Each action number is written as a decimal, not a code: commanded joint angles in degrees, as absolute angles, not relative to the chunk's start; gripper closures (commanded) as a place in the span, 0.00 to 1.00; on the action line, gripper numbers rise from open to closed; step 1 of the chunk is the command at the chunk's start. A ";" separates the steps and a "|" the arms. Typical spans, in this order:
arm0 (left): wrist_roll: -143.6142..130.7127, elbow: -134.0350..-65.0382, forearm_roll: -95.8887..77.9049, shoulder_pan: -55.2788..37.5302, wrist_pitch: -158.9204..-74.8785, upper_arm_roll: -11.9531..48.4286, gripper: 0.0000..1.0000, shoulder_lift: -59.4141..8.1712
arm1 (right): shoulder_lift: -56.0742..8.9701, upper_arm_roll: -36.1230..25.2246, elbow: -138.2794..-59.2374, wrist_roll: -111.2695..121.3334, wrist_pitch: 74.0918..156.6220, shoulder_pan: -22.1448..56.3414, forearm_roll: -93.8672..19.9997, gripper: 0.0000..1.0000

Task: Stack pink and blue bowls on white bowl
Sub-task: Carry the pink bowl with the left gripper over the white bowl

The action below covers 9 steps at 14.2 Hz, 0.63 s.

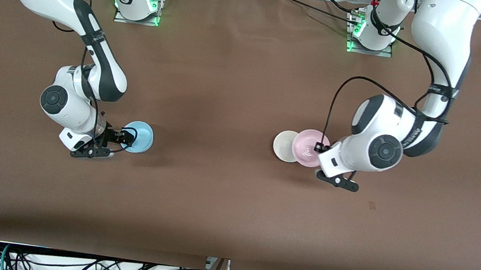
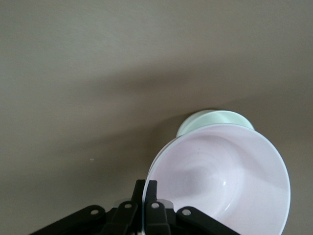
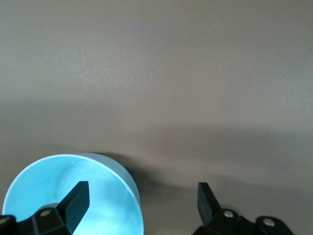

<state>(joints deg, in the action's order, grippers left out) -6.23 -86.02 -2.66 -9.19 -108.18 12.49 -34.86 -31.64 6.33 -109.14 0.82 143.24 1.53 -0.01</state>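
The pink bowl [image 1: 308,147] hangs tilted, its rim pinched by my left gripper [image 1: 322,147], which is shut on it. It overlaps the edge of the white bowl [image 1: 284,146], which rests on the table beside it. In the left wrist view the fingers [image 2: 152,191] clamp the pink bowl [image 2: 222,178], and the white bowl [image 2: 212,117] shows past its rim. The blue bowl [image 1: 139,137] sits toward the right arm's end. My right gripper [image 1: 126,137] is open astride its rim. The right wrist view shows one fingertip [image 3: 78,196] inside the blue bowl [image 3: 105,200] and the other outside.
The brown table [image 1: 236,85] stretches wide between the two arms. Cables [image 1: 75,265] lie below its edge nearest the front camera. Both arm bases [image 1: 138,3] stand at the farthest edge.
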 commanded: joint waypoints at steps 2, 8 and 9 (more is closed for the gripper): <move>-7.12 -86.31 -4.04 -12.56 -111.27 12.57 1.00 -37.17 | -29.89 6.94 -109.43 0.88 137.65 1.05 0.70 0.30; -7.12 -87.28 -3.43 -13.62 -114.43 12.48 1.00 -39.02 | -29.71 7.03 -106.62 -0.34 131.06 1.05 0.61 0.95; -7.12 -87.36 -3.34 -13.80 -115.13 12.48 1.00 -39.63 | -29.71 7.12 -106.18 -1.05 130.26 1.14 0.62 1.00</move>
<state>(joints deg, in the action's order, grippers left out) -6.74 -87.04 -2.98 -12.75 -113.34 12.94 -39.02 -30.29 6.45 -107.32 0.47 132.85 1.53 -0.01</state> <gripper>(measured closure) 0.969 0.802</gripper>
